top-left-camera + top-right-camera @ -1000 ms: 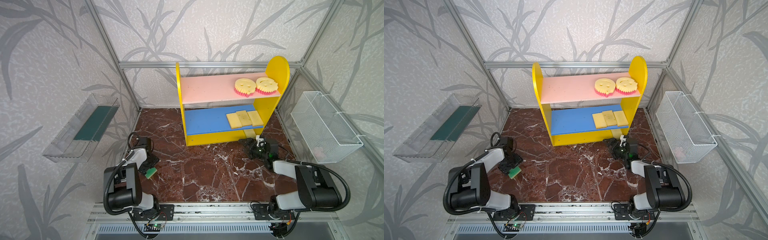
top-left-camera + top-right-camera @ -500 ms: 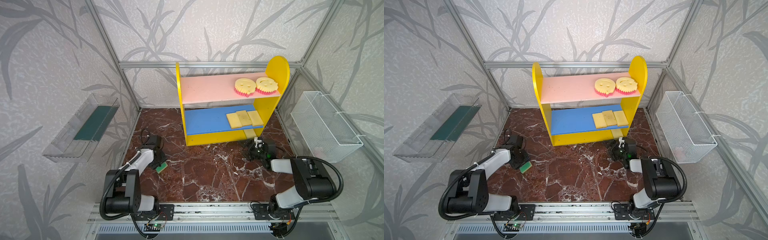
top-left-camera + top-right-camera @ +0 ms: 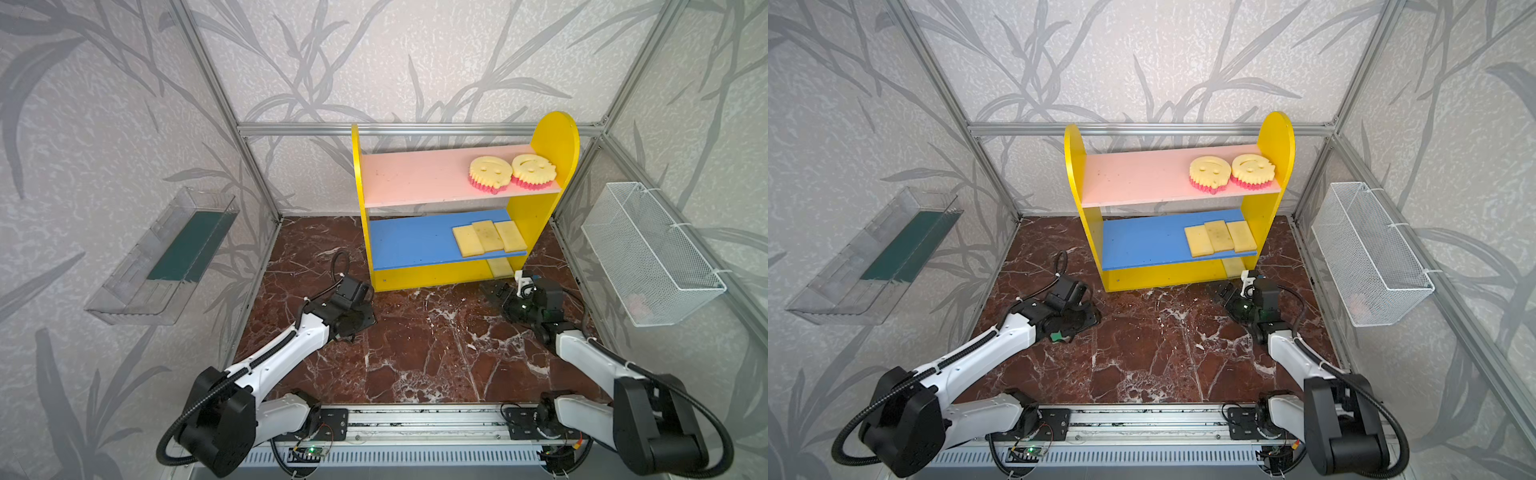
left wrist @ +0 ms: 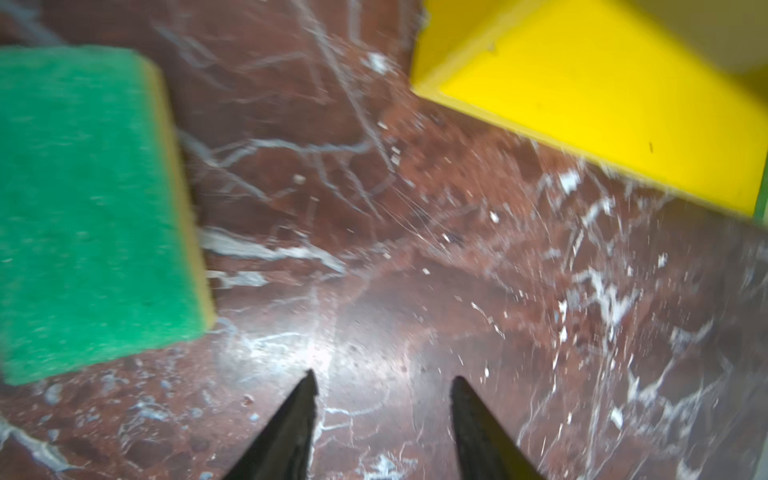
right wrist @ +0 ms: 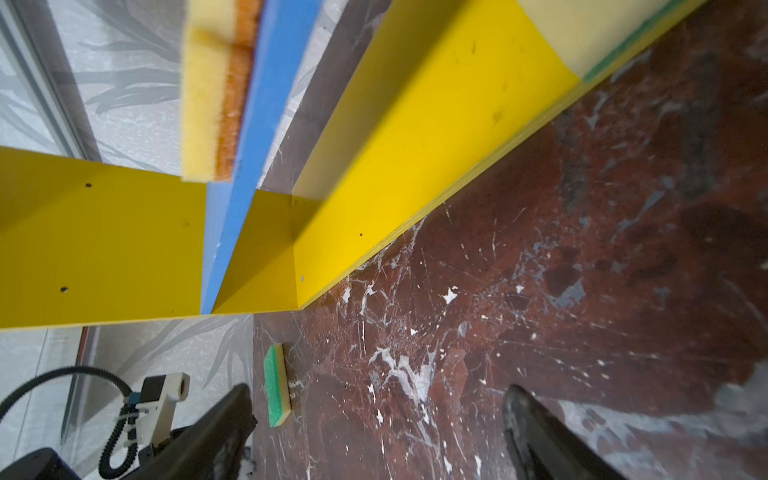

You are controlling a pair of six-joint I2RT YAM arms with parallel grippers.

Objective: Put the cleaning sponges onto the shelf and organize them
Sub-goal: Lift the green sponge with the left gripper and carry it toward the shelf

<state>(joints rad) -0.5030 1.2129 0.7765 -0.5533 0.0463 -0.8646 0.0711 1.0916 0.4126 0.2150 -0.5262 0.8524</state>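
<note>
Barely any green sponge (image 3: 1057, 336) shows beneath the left arm (image 3: 1000, 343).

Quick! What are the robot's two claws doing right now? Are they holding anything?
Left gripper: open, holding nothing; the green sponge lies beside it, not between the jaws.
Right gripper: open wide, holding nothing.

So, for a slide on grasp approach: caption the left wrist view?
Open left pincer over the marble, a green sponge lying free nearby, the shelf close by.
</note>
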